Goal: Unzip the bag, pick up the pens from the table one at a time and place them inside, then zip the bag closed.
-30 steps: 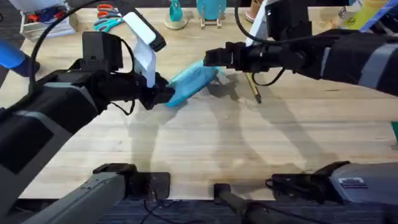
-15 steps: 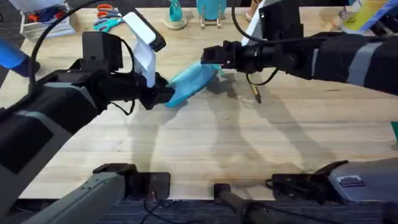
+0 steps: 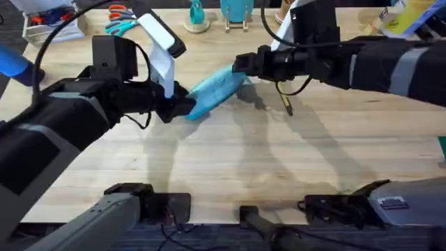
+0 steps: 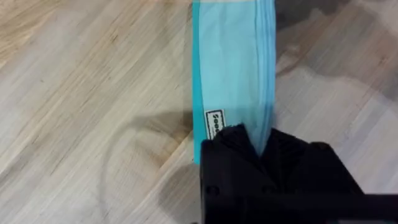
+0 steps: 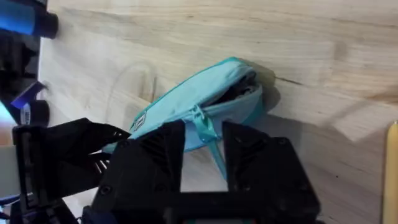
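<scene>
The light-blue bag [image 3: 212, 89] is held tilted above the table [image 3: 230, 160], its left end clamped in my left gripper [image 3: 182, 106]. In the left wrist view the black fingers [image 4: 231, 142] close on the bag [image 4: 233, 62] by its label. My right gripper [image 3: 240, 66] hovers at the bag's right end. Its fingers [image 5: 163, 144] stand apart on either side of the zipper pull strap [image 5: 206, 129]. The bag [image 5: 186, 102] gapes dark toward its far end. A yellow-tan pen [image 3: 284, 100] with a dark tip lies just right of the bag, and the same pen [image 5: 393, 168] shows in the right wrist view.
Teal-handled scissors [image 3: 122, 26] and orange scissors [image 3: 120, 10] lie at the back left. Teal stands [image 3: 197, 17] line the back edge. A blue object [image 3: 14, 61] sits at the far left. Bare wood spreads in front of the bag.
My right gripper has shifted slightly right along the bag's end. The left gripper and the bag have hardly moved, and the pen lies where it was.
</scene>
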You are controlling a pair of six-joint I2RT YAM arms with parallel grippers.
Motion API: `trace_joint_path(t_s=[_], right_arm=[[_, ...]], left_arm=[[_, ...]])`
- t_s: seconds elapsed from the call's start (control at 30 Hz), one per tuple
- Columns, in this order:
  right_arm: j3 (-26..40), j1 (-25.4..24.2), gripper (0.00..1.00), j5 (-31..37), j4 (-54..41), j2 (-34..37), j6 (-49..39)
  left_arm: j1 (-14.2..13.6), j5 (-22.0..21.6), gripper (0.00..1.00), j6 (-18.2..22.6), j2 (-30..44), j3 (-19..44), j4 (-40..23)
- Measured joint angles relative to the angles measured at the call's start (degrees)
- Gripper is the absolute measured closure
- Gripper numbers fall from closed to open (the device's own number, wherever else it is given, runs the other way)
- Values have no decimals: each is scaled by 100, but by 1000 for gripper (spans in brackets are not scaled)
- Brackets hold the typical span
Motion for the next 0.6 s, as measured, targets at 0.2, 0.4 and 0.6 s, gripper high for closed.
trace_joint_path(t_s=[0.2, 0.4, 0.6], right_arm=[[0, 0, 907, -4, 6, 0, 41], [4, 15, 970, -9, 7, 0, 106], [4, 16, 970, -10, 9, 0, 107]], left_arm=[[-2, 2, 959, 0, 0, 0, 0], [-1, 1, 959, 0, 0, 0, 0], [0, 0, 959, 0, 0, 0, 0]])
